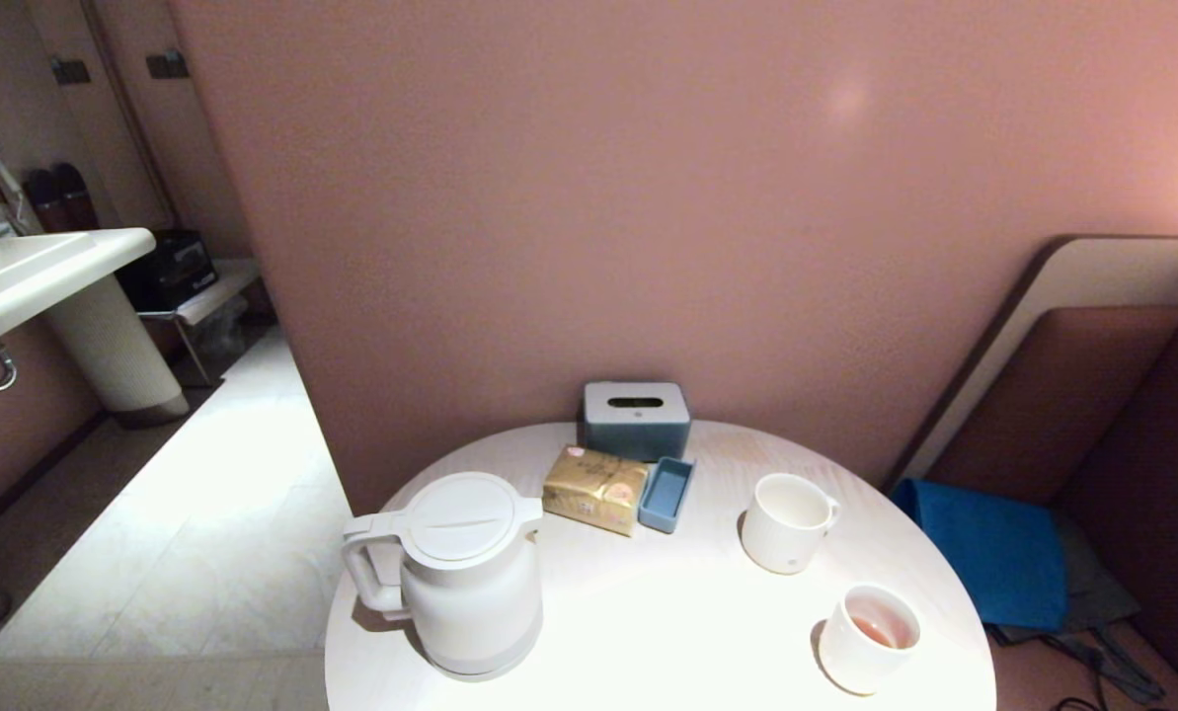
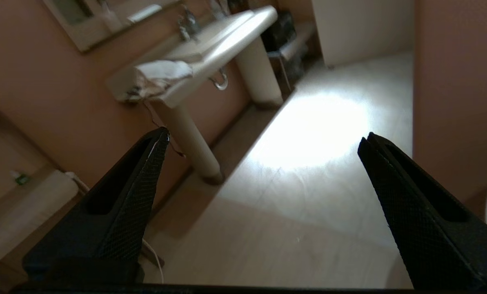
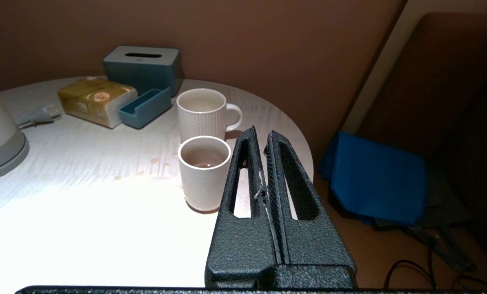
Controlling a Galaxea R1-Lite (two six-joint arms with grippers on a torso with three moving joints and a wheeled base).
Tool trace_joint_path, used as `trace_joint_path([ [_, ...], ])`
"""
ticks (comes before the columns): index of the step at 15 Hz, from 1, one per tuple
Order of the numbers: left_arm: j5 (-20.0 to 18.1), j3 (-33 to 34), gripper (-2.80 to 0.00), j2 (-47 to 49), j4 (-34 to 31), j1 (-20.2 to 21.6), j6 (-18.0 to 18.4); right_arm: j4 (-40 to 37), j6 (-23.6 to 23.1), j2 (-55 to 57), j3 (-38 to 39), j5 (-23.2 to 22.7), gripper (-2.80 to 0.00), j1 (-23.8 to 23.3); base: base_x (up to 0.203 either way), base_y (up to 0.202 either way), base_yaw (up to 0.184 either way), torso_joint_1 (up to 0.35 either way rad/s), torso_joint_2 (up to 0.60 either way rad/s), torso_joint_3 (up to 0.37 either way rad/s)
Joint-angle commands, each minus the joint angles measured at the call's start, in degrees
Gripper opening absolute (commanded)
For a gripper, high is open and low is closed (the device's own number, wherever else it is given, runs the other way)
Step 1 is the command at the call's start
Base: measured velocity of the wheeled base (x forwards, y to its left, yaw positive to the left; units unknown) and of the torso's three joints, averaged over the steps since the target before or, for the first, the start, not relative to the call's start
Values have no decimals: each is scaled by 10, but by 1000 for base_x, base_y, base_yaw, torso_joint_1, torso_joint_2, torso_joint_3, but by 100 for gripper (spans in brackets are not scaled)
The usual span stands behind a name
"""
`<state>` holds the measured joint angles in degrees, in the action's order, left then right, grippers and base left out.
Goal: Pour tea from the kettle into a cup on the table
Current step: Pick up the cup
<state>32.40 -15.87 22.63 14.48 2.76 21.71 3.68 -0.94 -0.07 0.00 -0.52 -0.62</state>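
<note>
Kettle (image 1: pixel 470 578): large white jug-shaped vessel with a round flat lid, loop handle and greyish base band, standing upright at the near left edge of the round table (image 1: pixel 648 632) with the pale, faintly wood-grained top. Its handle points toward the table's left rim. A grey power plug (image 3: pixel 37 116) lies on the tabletop behind it.

Small plain white cup (image 1: pixel 867 637) stands upright near the table's right front edge, well apart from the kettle. It holds a shallow layer of pale reddish-amber tea (image 1: pixel 875 632). Several drops of liquid (image 3: pixel 157 163) lie on the tabletop just beside it.

Ribbed white mug (image 1: pixel 789 521) with a small handle stands behind the cup, further from the robot, not touching it. Gold-wrapped tissue pack (image 1: pixel 595 489) and small blue open tray (image 1: pixel 667 494) lie side by side toward the wall, in front of a grey-blue tissue box (image 1: pixel 636 420) with a slot in its top.

Left gripper (image 2: pixel 263 141) is off the table, facing the tiled floor (image 2: pixel 308 183) and a white pedestal washbasin (image 2: pixel 210 45); its black textured fingers (image 2: pixel 141 196) stand spread wide with nothing between them.

Right gripper (image 3: pixel 263 136) hangs beside the table's right edge, near the cup; its black fingers (image 3: pixel 292 192) are pressed together and grasp nothing.

Blue cloth (image 1: pixel 993 553) lies on the brown bench seat right of the table
</note>
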Motion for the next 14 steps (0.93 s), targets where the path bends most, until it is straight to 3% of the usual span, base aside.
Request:
trace_joint_path([
  [1,-43,0,0,-64,-16,26,1,0,0,1,0,0,-280,0,0,0,0,0,0,0],
  [4,-107,26,0,-71,-20,30,-35,0,0,1,0,0,-280,0,0,0,0,0,0,0],
  [11,-363,106,0,-71,-26,30,-108,0,0,1,0,0,-280,0,0,0,0,0,0,0],
  [13,-383,145,0,-71,-23,30,-121,0,0,1,0,0,-280,0,0,0,0,0,0,0],
  [14,-384,157,0,-72,-21,30,-144,1,0,1,0,0,-280,0,0,0,0,0,0,0],
])
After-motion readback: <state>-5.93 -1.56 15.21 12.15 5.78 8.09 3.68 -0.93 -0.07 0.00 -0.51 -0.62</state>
